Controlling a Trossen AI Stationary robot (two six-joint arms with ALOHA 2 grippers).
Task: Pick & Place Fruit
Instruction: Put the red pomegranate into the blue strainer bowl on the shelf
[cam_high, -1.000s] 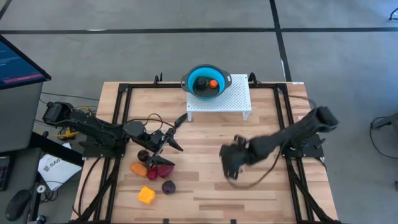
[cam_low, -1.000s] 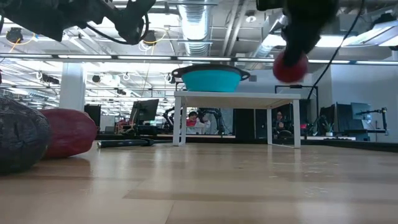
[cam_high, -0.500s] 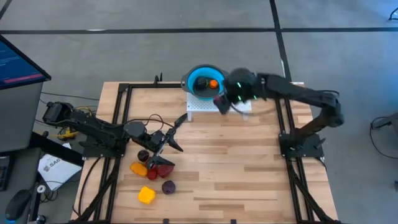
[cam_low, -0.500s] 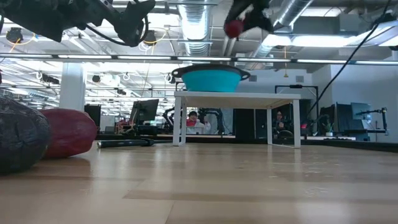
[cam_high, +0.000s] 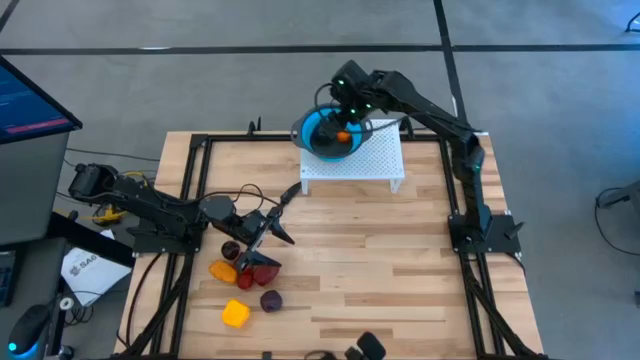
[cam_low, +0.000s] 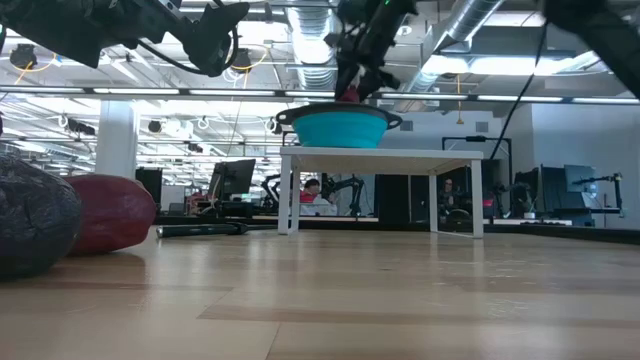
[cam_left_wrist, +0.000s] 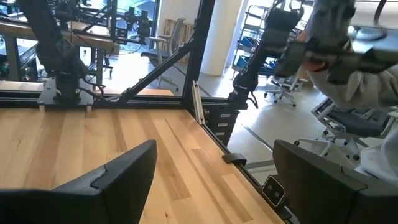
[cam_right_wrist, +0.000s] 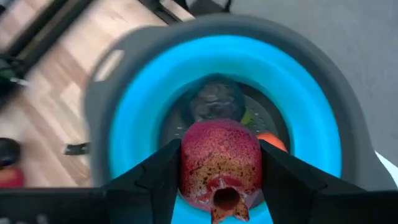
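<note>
dark jointed arms (cam_high: 430, 105), black cables

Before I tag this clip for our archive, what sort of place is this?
Probably a robotics lab in an open office: exposed ceiling ducts, desks with monitors behind the table, and office chairs on a bare floor.

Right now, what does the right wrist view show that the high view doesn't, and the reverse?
Only the right wrist view shows the red fruit clamped between the right gripper's fingers, above a dark fruit in the bowl.

Only the high view shows the left gripper over the fruit pile on the table, and the white stand.

Both show the blue bowl and an orange fruit inside.
</note>
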